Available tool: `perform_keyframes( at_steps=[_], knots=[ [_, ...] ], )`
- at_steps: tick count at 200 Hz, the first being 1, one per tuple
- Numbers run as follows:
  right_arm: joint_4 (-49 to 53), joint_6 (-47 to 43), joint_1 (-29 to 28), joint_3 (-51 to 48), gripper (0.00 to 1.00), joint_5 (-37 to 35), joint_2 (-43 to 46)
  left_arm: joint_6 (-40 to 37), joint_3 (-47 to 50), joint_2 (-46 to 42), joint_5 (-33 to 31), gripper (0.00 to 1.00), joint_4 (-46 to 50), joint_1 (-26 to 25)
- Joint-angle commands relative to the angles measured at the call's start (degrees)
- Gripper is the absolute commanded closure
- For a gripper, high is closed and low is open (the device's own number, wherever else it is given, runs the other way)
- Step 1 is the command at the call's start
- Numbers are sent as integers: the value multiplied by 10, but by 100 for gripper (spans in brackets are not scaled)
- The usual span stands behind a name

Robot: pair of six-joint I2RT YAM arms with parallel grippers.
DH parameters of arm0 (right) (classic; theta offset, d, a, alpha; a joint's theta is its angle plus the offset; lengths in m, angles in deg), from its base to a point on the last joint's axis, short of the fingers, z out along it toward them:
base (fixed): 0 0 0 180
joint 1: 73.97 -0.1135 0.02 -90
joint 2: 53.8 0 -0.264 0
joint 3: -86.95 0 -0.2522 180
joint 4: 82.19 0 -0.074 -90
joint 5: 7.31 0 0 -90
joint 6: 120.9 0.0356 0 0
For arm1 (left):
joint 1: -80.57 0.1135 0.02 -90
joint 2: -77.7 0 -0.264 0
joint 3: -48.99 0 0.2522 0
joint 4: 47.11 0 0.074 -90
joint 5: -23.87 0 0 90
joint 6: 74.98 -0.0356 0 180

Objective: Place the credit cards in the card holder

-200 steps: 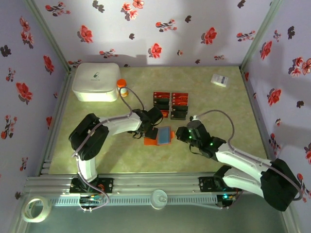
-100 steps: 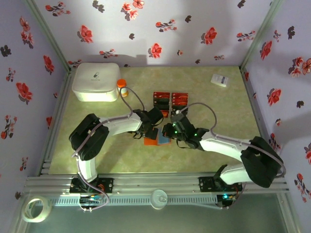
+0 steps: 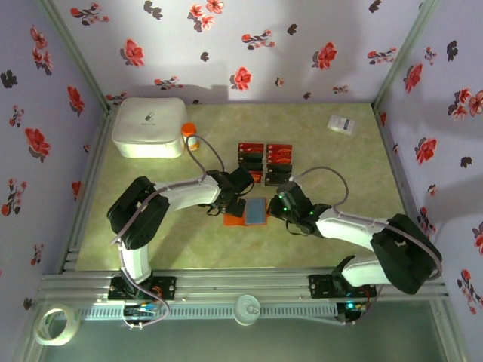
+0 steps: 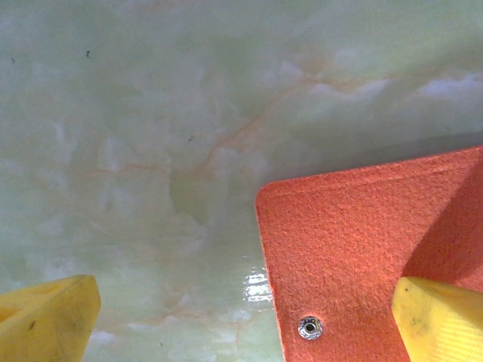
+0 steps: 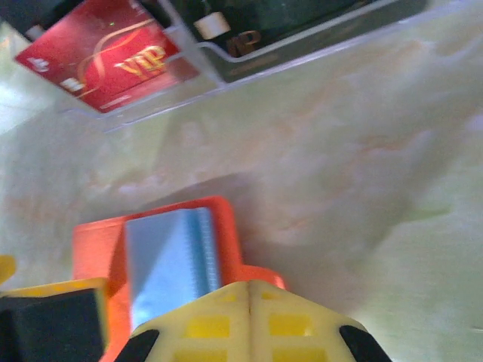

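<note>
Green marbled tabletop (image 3: pixel 355 158) below us, and the card holder (image 3: pixel 249 213) lies open and flat mid-table, between both grippers. Our left gripper (image 4: pixel 241 323) is spread wide, one yellow fingertip (image 4: pixel 438 320) over the holder's orange flap near a metal snap (image 4: pixel 309 327). Our right gripper (image 5: pixel 249 290) is pinched closed, pads meeting at the holder's orange edge. Flap lies left and bluish-grey panel right, so the long axis runs across the table. Just beyond sit the credit cards (image 3: pixel 265 162); one red card (image 5: pixel 113 56) reads "VIP" in gold.
</note>
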Motion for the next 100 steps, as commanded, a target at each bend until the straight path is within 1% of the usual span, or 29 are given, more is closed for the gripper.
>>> perform_keyframes(
  at_steps=[1, 61, 100],
  knots=[
    [-9, 0, 8, -23, 100, -24, 12, 5, -8, 5, -18, 0, 20, -4],
    [-51, 21, 12, -71, 100, -25, 1, 4, -16, -4, -16, 0, 25, -5],
    [-52, 26, 13, -72, 100, -2, 29, 4, -26, -8, -17, 0, 29, -5]
  ],
)
